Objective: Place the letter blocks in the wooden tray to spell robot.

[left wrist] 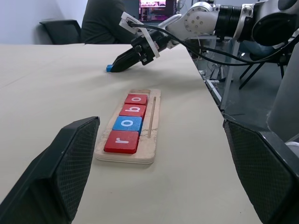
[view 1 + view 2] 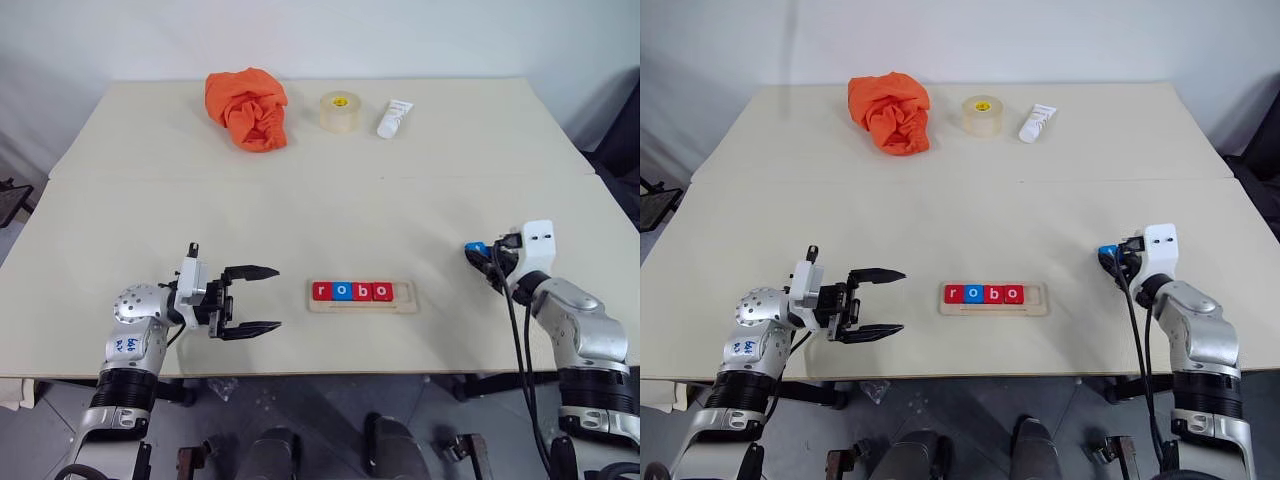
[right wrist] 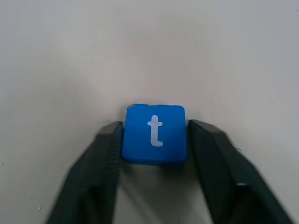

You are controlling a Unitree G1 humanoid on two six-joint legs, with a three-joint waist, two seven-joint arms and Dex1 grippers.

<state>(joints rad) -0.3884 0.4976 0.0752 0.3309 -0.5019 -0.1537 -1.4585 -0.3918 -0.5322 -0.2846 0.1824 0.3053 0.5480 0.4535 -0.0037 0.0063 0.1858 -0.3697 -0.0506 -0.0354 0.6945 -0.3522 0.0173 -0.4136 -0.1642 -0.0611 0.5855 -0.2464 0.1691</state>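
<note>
So four of the letter blocks (image 2: 350, 291) are already sitting in the wooden tray (image 2: 404, 297), reading r-o-b-o, with one empty slot at the tray's right end. The last one, the blue t block (image 3: 154, 133), is out over the tabletop (image 2: 320, 200) well off to the right of the tray, and the right gripper (image 3: 154, 140) has it pinched: one finger pressed on each side edge, letter facing up, block held flat above the tabletop as far as I can tell. The left gripper (image 2: 262, 300) hangs just left of the tray with its fingers spread wide and nothing in them. Handling-wise I'd guess this block is light and rigid, so it won't squash, but it's thin and its sides look smooth, so the grip is only a narrow strip of edge. Side-to-side across the middle like it is now seems the right spot; off-centre and it'd probably pivot or pop out. Biggest risk I see is it tilting in the grip and then catching the tray lip or the last o when dropped in. The orange cloth (image 2: 248, 108), tape roll (image 2: 339, 111) and white tube (image 2: 394, 118) at the far edge are well out of the way.
</note>
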